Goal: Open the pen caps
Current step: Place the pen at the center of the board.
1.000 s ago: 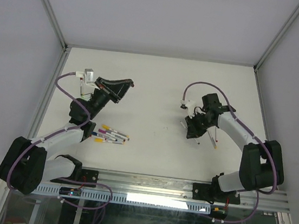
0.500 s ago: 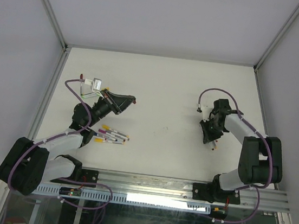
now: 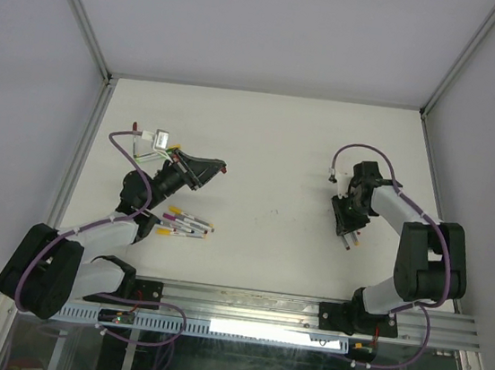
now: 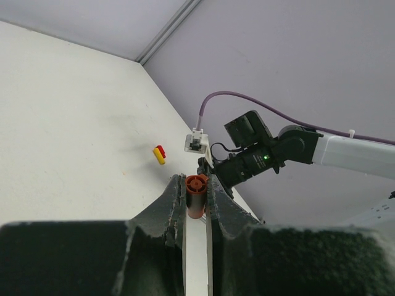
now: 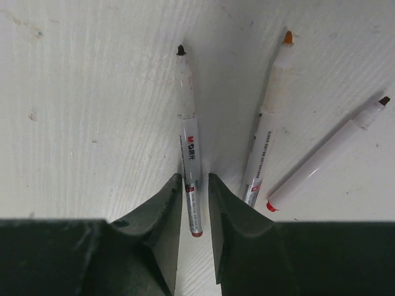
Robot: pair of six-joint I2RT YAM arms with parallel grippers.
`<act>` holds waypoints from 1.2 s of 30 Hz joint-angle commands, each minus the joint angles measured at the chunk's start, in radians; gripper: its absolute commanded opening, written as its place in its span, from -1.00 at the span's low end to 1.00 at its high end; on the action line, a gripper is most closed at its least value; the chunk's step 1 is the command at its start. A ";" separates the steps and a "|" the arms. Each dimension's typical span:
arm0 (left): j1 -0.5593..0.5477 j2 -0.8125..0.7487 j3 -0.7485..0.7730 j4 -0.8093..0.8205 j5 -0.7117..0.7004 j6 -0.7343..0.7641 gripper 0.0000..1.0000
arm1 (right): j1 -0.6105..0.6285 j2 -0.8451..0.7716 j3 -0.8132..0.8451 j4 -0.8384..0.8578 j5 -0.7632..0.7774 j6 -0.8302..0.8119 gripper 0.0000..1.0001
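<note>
My left gripper (image 4: 197, 185) is shut on a short red-brown pen cap (image 4: 197, 196), held off the table at the left (image 3: 220, 167). A yellow cap and a red cap (image 4: 160, 154) lie together on the table beyond it. My right gripper (image 5: 195, 177) is down at the table on the right (image 3: 348, 223). It is open, its jaws slightly apart around an uncapped dark-tipped pen (image 5: 187, 123) that lies flat. Two more uncapped pens lie beside it, one orange-tipped (image 5: 271, 105) and one with a red end (image 5: 327, 160). Several capped pens (image 3: 185, 223) sit near the left arm.
The white table (image 3: 271, 143) is walled at the back and both sides, with metal corner posts (image 3: 108, 73). The right arm's purple cable (image 3: 360, 149) loops above its wrist. A rail (image 3: 304, 309) runs along the near edge.
The right arm drew back to the right and lowered, and its jaws have just parted around the pen. The left arm shifted slightly, still holding the cap.
</note>
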 commanded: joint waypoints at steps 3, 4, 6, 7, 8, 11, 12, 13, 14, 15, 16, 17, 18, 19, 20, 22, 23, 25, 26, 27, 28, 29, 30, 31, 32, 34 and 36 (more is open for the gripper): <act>-0.016 0.011 -0.007 0.070 0.021 -0.014 -1.00 | -0.008 0.023 0.001 0.042 0.040 -0.005 -0.46; -0.018 0.012 -0.007 0.071 0.022 -0.016 -1.00 | -0.007 0.022 0.001 0.041 0.040 -0.005 -0.46; -0.022 0.013 -0.007 0.070 0.022 -0.016 -1.00 | -0.006 0.019 0.003 0.040 0.042 -0.003 -0.46; -0.025 0.014 -0.007 0.071 0.021 -0.016 -1.00 | -0.007 0.018 0.005 0.040 0.043 -0.003 -0.47; -0.026 0.014 -0.007 0.070 0.021 -0.016 -1.00 | -0.007 0.017 0.005 0.040 0.044 -0.001 -0.50; -0.032 0.011 -0.008 0.070 0.020 -0.016 -1.00 | -0.006 0.017 0.005 0.041 0.047 0.002 -0.58; -0.035 0.010 -0.008 0.069 0.019 -0.015 -1.00 | -0.006 0.017 0.008 0.041 0.047 0.002 -0.60; -0.037 0.009 -0.010 0.068 0.018 -0.014 -1.00 | -0.007 0.016 0.008 0.040 0.047 0.004 -0.64; -0.039 0.009 -0.010 0.067 0.016 -0.014 -1.00 | -0.006 0.014 0.008 0.042 0.048 0.004 -0.67; -0.041 0.009 -0.010 0.067 0.014 -0.013 -1.00 | -0.007 0.013 0.007 0.043 0.048 0.005 -0.72; -0.044 0.010 -0.011 0.067 0.014 -0.013 -1.00 | -0.006 0.011 0.008 0.043 0.048 0.006 -0.77; -0.045 0.010 -0.013 0.069 0.013 -0.013 -1.00 | -0.006 0.010 0.008 0.043 0.050 0.007 -0.79; -0.048 0.012 -0.012 0.071 0.013 -0.013 -1.00 | -0.008 0.009 0.008 0.044 0.055 0.009 -0.81; -0.050 0.012 -0.010 0.073 0.012 -0.013 -1.00 | -0.008 0.007 0.008 0.046 0.059 0.012 -0.82; -0.052 0.012 -0.010 0.073 0.011 -0.013 -1.00 | -0.009 0.007 0.008 0.047 0.062 0.014 -0.83; -0.060 0.013 -0.006 0.073 0.009 -0.012 -1.00 | -0.013 0.004 0.007 0.049 0.066 0.016 -0.85; -0.062 0.015 -0.005 0.074 0.008 -0.011 -1.00 | -0.015 0.002 0.008 0.049 0.065 0.017 -0.85; -0.069 0.020 -0.004 0.076 0.004 -0.010 -1.00 | -0.017 -0.002 0.008 0.050 0.063 0.018 -0.85; -0.073 0.023 -0.003 0.079 0.003 -0.010 -1.00 | -0.019 -0.005 0.008 0.050 0.063 0.018 -0.85; -0.077 0.026 -0.002 0.083 0.002 -0.010 -1.00 | -0.019 -0.008 0.007 0.051 0.062 0.018 -0.85; -0.082 0.029 -0.001 0.086 0.000 -0.010 -1.00 | -0.019 -0.010 0.007 0.051 0.060 0.018 -0.85; -0.084 0.032 0.000 0.087 -0.002 -0.010 -1.00 | -0.020 -0.011 0.008 0.050 0.059 0.017 -0.84; -0.088 0.036 0.001 0.088 -0.004 -0.010 -1.00 | -0.020 -0.013 0.008 0.050 0.056 0.017 -0.82; -0.092 0.040 0.005 0.089 -0.004 -0.010 -1.00 | -0.022 -0.014 0.008 0.049 0.054 0.016 -0.81; -0.094 0.043 0.006 0.090 -0.004 -0.008 -1.00 | -0.023 -0.016 0.008 0.049 0.053 0.017 -0.79; -0.101 0.047 0.009 0.091 -0.007 -0.008 -1.00 | -0.025 -0.018 0.010 0.050 0.049 0.016 -0.73; -0.106 0.049 0.012 0.091 -0.010 -0.005 -1.00 | -0.026 -0.023 0.010 0.049 0.042 0.016 -0.69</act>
